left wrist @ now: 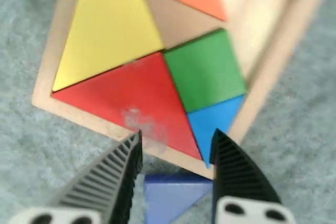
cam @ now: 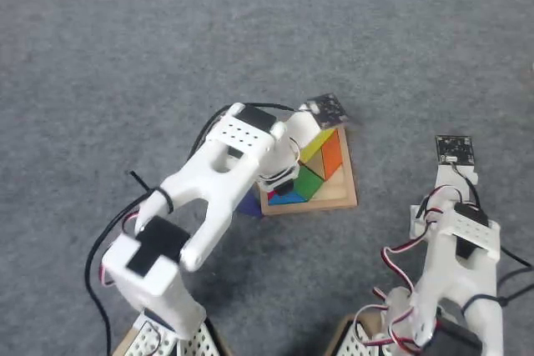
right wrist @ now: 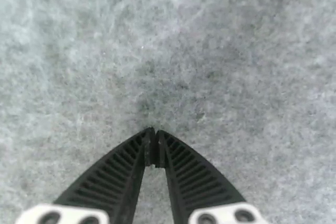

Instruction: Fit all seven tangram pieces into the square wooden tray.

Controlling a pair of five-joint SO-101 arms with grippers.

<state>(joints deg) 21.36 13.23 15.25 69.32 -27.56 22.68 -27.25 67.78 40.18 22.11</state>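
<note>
1. The dark blue triangle (cam: pixel 249 204) lies on the gray carpet (cam: pixel 100 64) near the middle of the high view. It touches the lower left corner of the wooden tray (cam: pixel 346 198).
2. It looks like hard, light wood with smooth sides, so it may slip. I think it is best to pinch it on two flat edges.
3. The left gripper (left wrist: pixel 176 136) is partly open, over the edge of the tray.
4. The right gripper (right wrist: pixel 152 135) is squeezed tight on nothing, at the lower right.

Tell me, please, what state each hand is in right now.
Left hand: open, empty, over the edge of the wooden tray.
Right hand: closed, empty, over the grey carpet.
</note>
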